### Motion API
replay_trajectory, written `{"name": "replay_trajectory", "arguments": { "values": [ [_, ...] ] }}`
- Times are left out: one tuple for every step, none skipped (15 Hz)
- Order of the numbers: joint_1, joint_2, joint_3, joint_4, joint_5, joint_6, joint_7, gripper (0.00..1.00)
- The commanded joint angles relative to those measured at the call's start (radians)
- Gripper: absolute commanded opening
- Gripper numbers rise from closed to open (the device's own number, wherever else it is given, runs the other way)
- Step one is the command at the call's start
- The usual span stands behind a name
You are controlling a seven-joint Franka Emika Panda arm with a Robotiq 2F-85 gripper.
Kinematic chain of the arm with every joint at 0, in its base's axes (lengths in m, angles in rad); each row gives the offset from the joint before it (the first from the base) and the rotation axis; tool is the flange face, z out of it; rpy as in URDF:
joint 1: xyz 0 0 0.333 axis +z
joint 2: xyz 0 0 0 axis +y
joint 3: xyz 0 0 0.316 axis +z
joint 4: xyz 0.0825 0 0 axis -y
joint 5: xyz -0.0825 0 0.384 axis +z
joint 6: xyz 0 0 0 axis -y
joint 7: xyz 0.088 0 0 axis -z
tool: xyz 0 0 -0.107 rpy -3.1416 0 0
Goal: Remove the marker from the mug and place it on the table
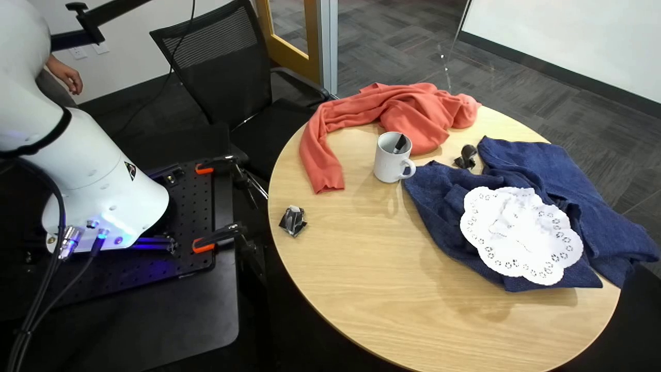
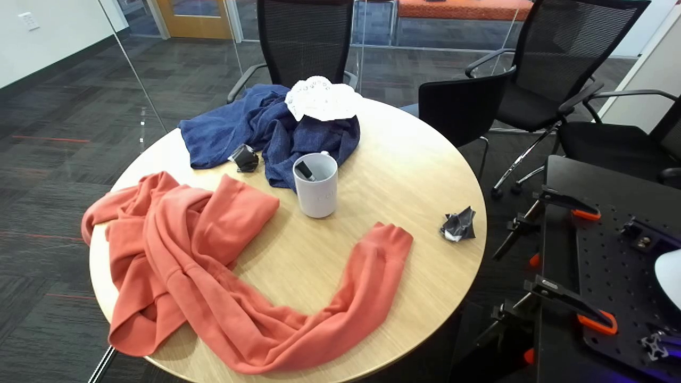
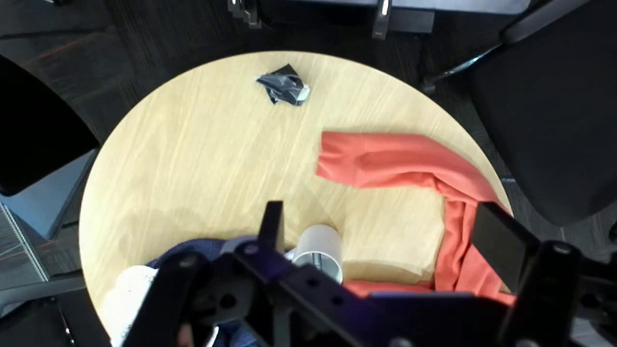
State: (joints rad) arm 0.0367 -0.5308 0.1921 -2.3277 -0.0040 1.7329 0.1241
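Black two-fingered hand (image 3: pixel 384 231): fingers apart, empty. Slim dark marker (image 2: pixel 305 170) leans inside white cylindrical ceramic mug (image 2: pixel 317 194), whose wall apparently props it.

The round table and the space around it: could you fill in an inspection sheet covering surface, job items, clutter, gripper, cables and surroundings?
Surface: round table, light wood top.
Mug: upright, handle toward the blue cloth.
Marker: tilted inside the mug, not yet out.
Clutter: coral garment; white doily on the blue cloth; crumpled black object near the edge; another black object between the cloths.
Gripper: open; held: nothing seen.
Cables: dark cables beside the arm.
Surroundings: black chairs; a person's hand behind the arm.
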Motion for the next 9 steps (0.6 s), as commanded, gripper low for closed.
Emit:
{"name": "replay_trajectory", "arguments": {
  "values": [
    [0.013, 0.061, -0.016, -0.013, -0.015, 0.140, 0.024, 1.00],
    [0.010, 0.081, -0.015, -0.014, -0.018, 0.177, 0.031, 1.00],
    [0.007, 0.103, -0.017, -0.016, -0.019, 0.220, 0.035, 1.00],
    [0.003, 0.127, -0.016, -0.017, -0.026, 0.262, 0.041, 1.00],
    [-0.001, 0.156, -0.016, -0.016, -0.032, 0.302, 0.046, 1.00],
    [-0.004, 0.181, -0.015, -0.014, -0.042, 0.339, 0.053, 1.00],
    [-0.007, 0.212, -0.015, -0.007, -0.057, 0.371, 0.062, 1.00],
    [-0.008, 0.238, -0.016, -0.003, -0.070, 0.398, 0.074, 1.00],
    [-0.011, 0.269, -0.017, 0.004, -0.084, 0.426, 0.087, 1.00]
  ]
}}
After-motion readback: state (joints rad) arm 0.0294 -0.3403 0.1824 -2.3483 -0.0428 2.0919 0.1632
